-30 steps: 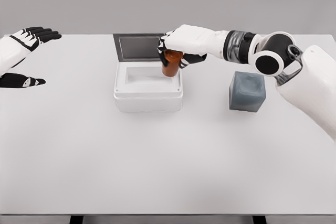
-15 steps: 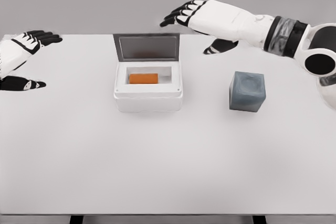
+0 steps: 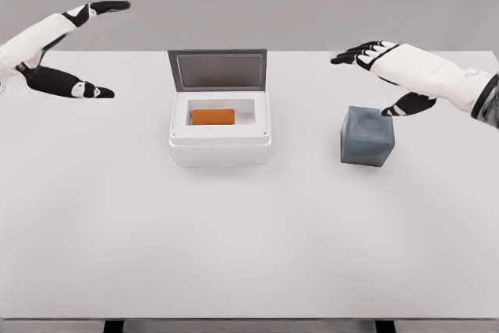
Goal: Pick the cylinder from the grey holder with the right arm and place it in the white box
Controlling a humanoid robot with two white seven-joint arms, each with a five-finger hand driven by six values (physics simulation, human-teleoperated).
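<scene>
Table (image 3: 249, 255): a plain white surface fills the near part of the view and runs back to a grey wall.
Grey holder (image 3: 367, 136): a small grey cube stands on the table right of centre, well apart from the box, with a shallow round recess in its top.
White box (image 3: 221, 150): a square white container sits just left of centre; its grey-lined lid (image 3: 217, 70) stands open at the far edge.
Cylinder (image 3: 213, 117): orange, lying on its side inside the white box, toward the left of the cavity.
Right hand (image 3: 390, 76): it hovers above and just behind the grey holder, palm down, fingers spread wide and pointing left, thumb dropped toward the holder's far right corner; it holds nothing.
Left hand (image 3: 58, 52): raised at the far left edge, well away from the box, fingers extended to the right and thumb stretched out below them; it is wide open and empty.
</scene>
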